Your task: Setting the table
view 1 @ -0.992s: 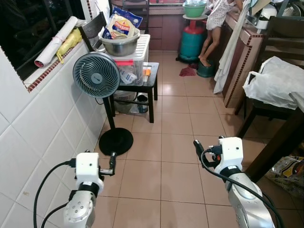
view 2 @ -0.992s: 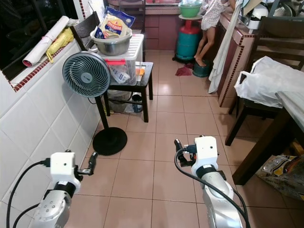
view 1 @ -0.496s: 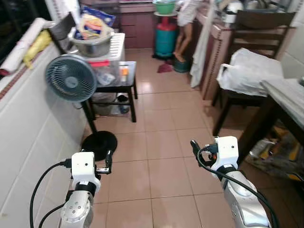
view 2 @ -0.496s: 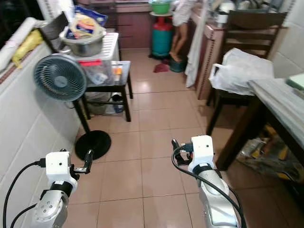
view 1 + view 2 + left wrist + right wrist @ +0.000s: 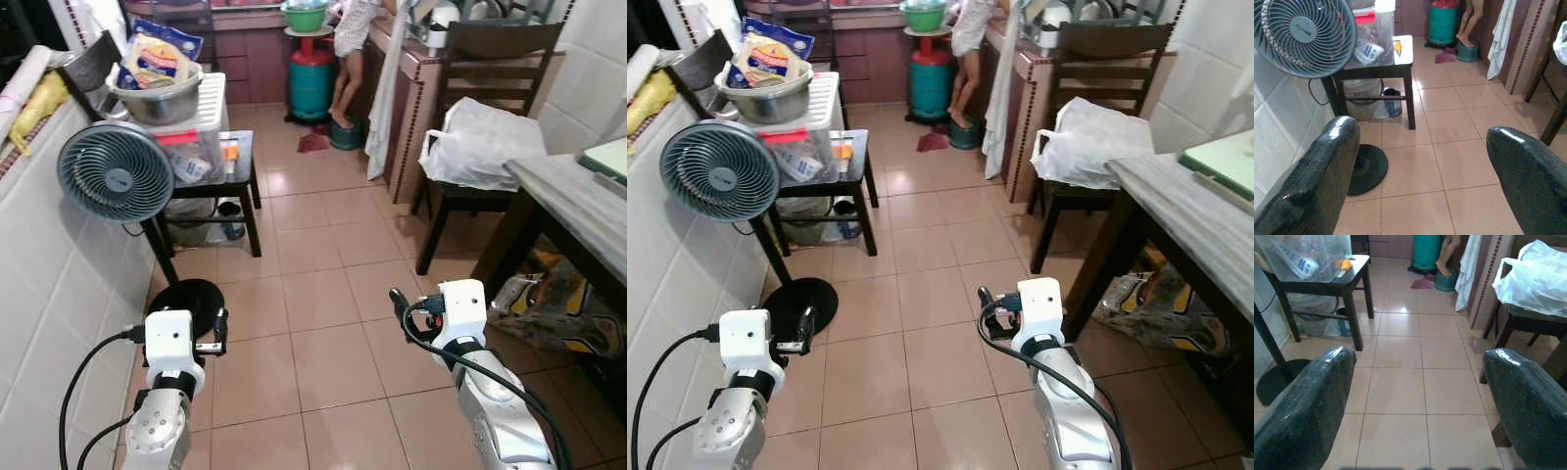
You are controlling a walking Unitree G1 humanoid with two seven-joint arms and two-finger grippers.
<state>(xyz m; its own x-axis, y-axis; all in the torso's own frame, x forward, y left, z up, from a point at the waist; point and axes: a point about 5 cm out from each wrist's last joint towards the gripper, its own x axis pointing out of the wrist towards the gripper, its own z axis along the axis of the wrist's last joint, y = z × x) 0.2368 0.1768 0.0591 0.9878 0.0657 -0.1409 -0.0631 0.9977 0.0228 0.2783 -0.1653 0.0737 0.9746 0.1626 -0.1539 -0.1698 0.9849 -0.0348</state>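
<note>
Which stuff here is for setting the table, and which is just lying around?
For the job: grey-topped wooden table; open left gripper; open right gripper.

Just lying about: grey standing fan; white plastic bag on the dark wooden chair; steel bowl; green gas cylinder.

Tiled floor [image 5: 323, 294], standing fan [image 5: 116, 171] on its round base by the wall, small dark side table [image 5: 235, 176] behind the fan, chair [image 5: 480, 117] and grey-topped table [image 5: 573, 201] across from the fan

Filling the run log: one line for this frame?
phase: walking, nothing held | left claw: open | right claw: open | ahead: standing fan, dining table on right
</note>
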